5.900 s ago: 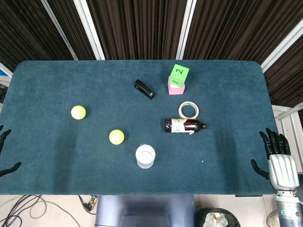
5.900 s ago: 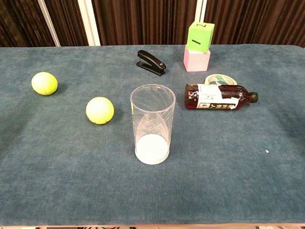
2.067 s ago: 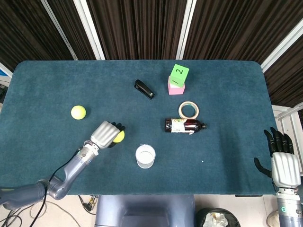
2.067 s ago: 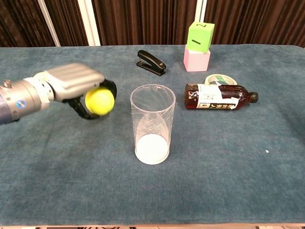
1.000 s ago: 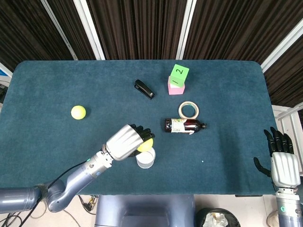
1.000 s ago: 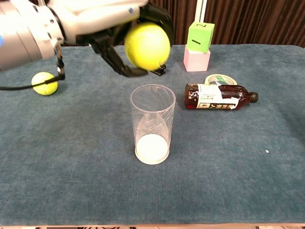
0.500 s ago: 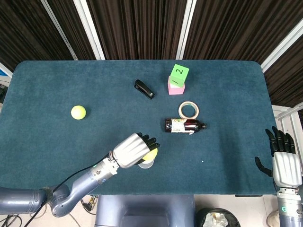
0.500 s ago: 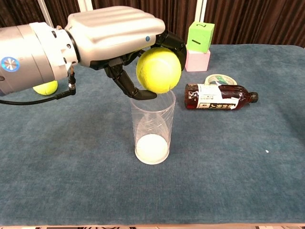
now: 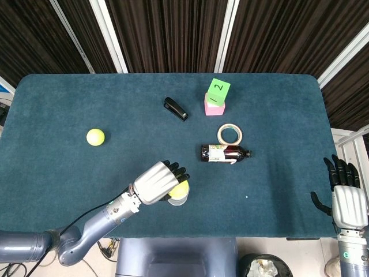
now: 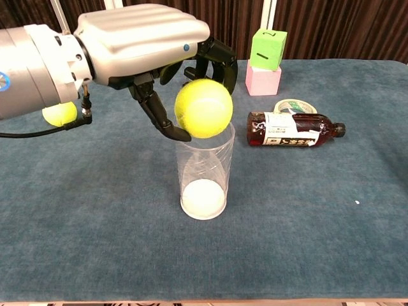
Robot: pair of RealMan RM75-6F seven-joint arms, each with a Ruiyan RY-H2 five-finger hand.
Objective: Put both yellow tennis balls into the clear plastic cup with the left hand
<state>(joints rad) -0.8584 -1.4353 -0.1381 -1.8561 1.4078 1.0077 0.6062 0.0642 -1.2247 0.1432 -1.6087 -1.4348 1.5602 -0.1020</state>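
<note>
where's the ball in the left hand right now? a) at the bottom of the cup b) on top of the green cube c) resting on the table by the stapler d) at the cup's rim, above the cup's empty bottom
d: in the chest view the tennis ball sits at the mouth of the clear plastic cup, under the left hand, and the cup below it is empty.

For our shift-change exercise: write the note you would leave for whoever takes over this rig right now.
Left hand: holds one tennis ball right at the rim of the clear plastic cup; whether its fingers have let go cannot be told.
Right hand: open, idle at the table's right edge.
Done: first ball brought to the cup.
Left: get this ball in, then fetch the second tennis ball on the table's left side and drop it in too.
</note>
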